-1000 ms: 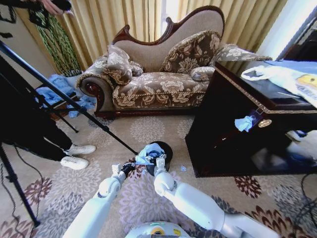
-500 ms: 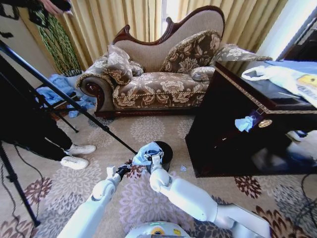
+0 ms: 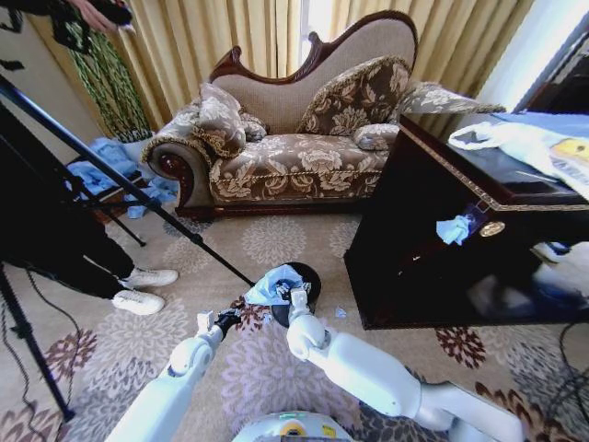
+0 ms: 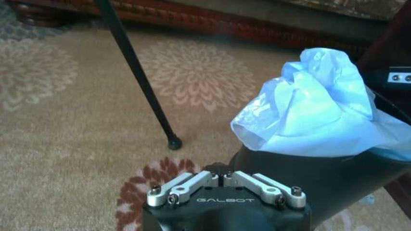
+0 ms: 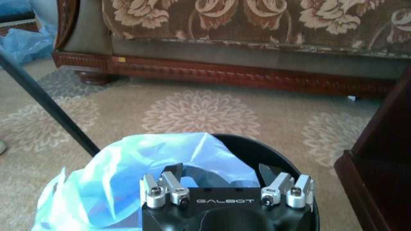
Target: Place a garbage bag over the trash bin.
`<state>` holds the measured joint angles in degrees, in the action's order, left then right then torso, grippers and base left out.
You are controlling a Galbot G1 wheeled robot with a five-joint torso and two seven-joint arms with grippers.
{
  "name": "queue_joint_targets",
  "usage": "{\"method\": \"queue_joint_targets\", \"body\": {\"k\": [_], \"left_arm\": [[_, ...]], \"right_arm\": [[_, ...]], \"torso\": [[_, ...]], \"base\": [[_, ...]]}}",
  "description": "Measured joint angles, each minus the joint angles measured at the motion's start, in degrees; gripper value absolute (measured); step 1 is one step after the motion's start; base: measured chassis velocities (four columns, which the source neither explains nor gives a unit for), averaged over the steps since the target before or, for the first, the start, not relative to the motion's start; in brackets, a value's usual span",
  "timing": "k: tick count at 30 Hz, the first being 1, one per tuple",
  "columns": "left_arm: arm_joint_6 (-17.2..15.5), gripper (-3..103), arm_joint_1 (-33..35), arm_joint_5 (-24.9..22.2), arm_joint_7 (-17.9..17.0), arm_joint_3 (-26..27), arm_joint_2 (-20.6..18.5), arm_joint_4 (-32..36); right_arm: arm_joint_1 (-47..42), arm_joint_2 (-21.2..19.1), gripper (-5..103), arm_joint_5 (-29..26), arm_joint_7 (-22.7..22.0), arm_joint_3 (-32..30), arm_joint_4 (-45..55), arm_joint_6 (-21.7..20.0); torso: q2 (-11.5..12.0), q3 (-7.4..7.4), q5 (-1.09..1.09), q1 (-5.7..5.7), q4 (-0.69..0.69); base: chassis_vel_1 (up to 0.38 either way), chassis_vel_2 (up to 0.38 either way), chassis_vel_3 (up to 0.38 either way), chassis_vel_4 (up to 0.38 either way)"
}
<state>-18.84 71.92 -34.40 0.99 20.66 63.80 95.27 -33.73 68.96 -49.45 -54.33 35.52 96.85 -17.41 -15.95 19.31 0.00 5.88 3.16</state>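
Head view: garbage bag btwn hands, atop trash bin.

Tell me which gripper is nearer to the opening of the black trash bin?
The right. The right gripper is open directly above the trash bin, over the garbage bag bunched in its opening. The left gripper is beside the bin's outer wall, lower down.
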Motion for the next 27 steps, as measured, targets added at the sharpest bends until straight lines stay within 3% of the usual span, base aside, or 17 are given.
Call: {"method": "queue_joint_targets", "body": {"k": [9, 10, 12, 14, 15, 18, 19, 21, 22, 24, 26, 27], "left_arm": [[-0.5, -2, 0.2, -0.1, 0.4, -0.4, -0.7, 3.5], [-0.7, 4, 0.8, 0.0, 0.8, -0.5, -1.4, 4.9], [-1.0, 4, 1.4, 0.2, 1.5, -0.6, -2.1, 6.2], [-2.1, 14, 2.9, 1.7, 3.4, -0.7, -4.0, 8.8], [-2.1, 14, 2.9, 1.7, 3.4, -0.7, -4.0, 8.8], [-1.2, 30, 5.2, 9.5, 7.8, -0.7, -6.8, 11.1], [-1.2, 30, 5.2, 9.5, 7.8, -0.7, -6.8, 11.1], [-0.1, 41, 6.2, 13.2, 10.9, -0.1, -7.9, 11.6], [-0.1, 41, 6.2, 13.2, 10.9, -0.1, -7.9, 11.6], [-0.2, 52, 6.9, 12.7, 10.7, 0.4, -8.4, 12.3], [-0.6, 62, 7.1, 9.3, 6.8, 0.6, -7.9, 13.3], [-0.7, 62, 7.0, 7.2, 4.8, 0.6, -7.5, 13.7]], "right_arm": [[-1.6, 0.3, 76, 0.0, -0.2, -0.5, 1.6, -0.1], [-2.1, 0.3, 78, 0.4, 0.0, -0.8, 1.6, -0.1], [-2.6, 0.3, 78, 0.9, 0.3, -1.3, 1.7, -0.1], [-3.8, 0.3, 83, 1.8, 0.9, -2.4, 1.8, 0.1], [-3.8, 0.3, 83, 1.8, 0.9, -2.4, 1.8, 0.1], [-6.2, 0.2, 85, 4.0, 2.2, -5.0, 2.1, 0.8], [-6.2, 0.2, 85, 4.0, 2.2, -5.0, 2.1, 0.8], [-7.6, 0.0, 85, 5.3, 3.0, -6.6, 2.3, 1.3], [-7.6, 0.0, 85, 5.3, 3.0, -6.6, 2.3, 1.3], [-8.9, -0.2, 86, 6.1, 3.6, -7.8, 2.8, 1.5], [-10.2, -0.5, 86, 6.9, 4.3, -9.3, 3.2, 1.8], [-10.8, -0.6, 86, 7.3, 4.7, -10.1, 3.4, 1.9]], "torso": [[0.0, 0.0, 0.0, 0.0, 0.0], [0.0, 0.0, -0.01, 0.0, 0.0], [0.0, 0.0, 0.0, 0.0, 0.0], [0.0, 0.0, -0.01, 0.0, -0.01], [0.0, 0.0, -0.01, 0.0, -0.01], [0.0, 0.0, 0.0, 0.0, 0.0], [0.0, 0.0, 0.0, 0.0, 0.0], [0.0, 0.0, -0.01, 0.0, 0.0], [0.0, 0.0, -0.01, 0.0, 0.0], [0.0, 0.0, 0.0, 0.0, -0.01], [0.0, 0.0, 0.0, 0.0, -0.01], [0.0, 0.0, 0.0, 0.0, -0.01]], "base": [[0.0, 0.0, 0.0, 0.0], [0.0, 0.0, 0.0, 0.0], [0.0, 0.0, 0.0, 0.0], [0.0, 0.0, 0.0, 0.0], [0.0, 0.0, 0.0, 0.0], [0.0, 0.0, 0.0, 0.0], [0.0, 0.0, 0.0, 0.0], [0.0, 0.0, 0.0, 0.0], [0.0, 0.0, 0.0, 0.0], [0.0, 0.0, 0.0, 0.0], [0.0, 0.0, 0.0, 0.0], [0.0, 0.0, 0.0, 0.0]]}}
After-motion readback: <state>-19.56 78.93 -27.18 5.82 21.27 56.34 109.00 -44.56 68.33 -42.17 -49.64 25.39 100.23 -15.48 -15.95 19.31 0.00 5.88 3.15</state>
